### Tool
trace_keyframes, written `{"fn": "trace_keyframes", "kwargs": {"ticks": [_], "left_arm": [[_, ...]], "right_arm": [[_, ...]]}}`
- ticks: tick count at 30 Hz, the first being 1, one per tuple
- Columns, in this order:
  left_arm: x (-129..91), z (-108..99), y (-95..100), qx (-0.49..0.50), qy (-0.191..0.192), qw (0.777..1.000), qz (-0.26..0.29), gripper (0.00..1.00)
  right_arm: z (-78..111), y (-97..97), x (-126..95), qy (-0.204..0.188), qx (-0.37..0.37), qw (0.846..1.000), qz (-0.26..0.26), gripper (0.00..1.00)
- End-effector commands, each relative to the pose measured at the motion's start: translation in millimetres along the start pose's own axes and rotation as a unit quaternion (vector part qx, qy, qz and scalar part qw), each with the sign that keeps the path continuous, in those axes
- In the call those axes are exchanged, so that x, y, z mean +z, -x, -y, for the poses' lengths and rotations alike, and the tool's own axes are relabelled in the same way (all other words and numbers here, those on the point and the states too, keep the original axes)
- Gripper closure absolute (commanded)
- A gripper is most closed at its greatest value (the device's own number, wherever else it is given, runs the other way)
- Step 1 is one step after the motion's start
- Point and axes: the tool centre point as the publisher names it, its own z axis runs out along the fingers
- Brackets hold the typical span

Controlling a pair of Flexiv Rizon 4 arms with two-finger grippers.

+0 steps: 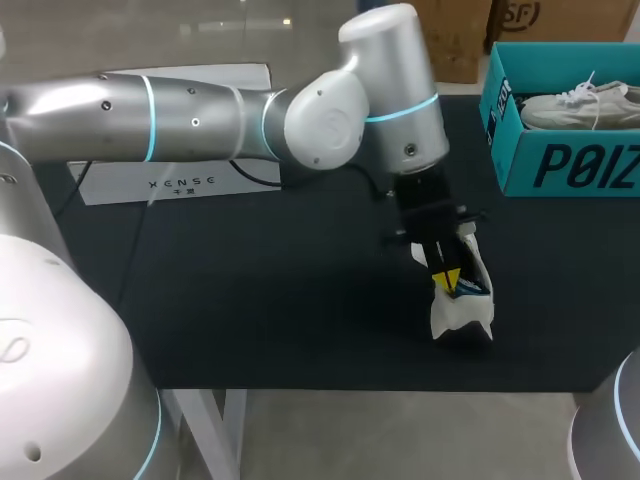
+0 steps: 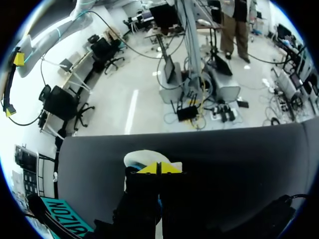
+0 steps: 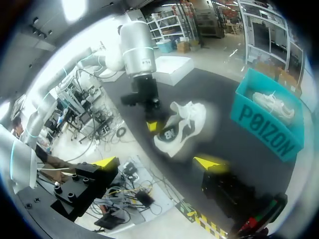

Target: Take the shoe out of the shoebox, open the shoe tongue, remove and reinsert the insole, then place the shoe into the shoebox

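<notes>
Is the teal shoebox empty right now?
No, a white laced shoe lies inside the teal shoebox.

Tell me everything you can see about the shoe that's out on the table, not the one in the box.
The shoe is a white low sneaker with a dark lining and insole showing through its opening. It rests tilted on the black table near the front edge, apart from the teal shoebox. The left gripper comes down into its opening, tips together, apparently pinching a part there. Nothing else touches it.
</notes>
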Motion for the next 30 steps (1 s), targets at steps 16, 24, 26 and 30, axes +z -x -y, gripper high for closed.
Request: {"fn": "trace_keyframes", "kwargs": {"ticks": [16, 24, 26, 30], "left_arm": [[19.7, -13.3, 0.9, -0.042, 0.023, 0.998, -0.037, 1.00], [5.4, -14.5, 0.6, -0.043, 0.034, 0.998, -0.041, 1.00], [3.8, -15.7, 2.2, -0.042, 0.035, 0.998, -0.042, 1.00], [1.9, -17.1, 6.7, -0.036, 0.039, 0.998, -0.046, 1.00]], "right_arm": [[-0.2, 0.7, 0.3, -0.002, 0.001, 1.000, 0.000, 0.00], [-0.2, 0.7, 0.3, -0.002, 0.001, 1.000, 0.000, 0.00], [-0.2, 0.7, 0.3, -0.002, 0.001, 1.000, 0.000, 0.00], [-0.2, 0.7, 0.3, -0.002, 0.001, 1.000, 0.000, 0.00]]}}
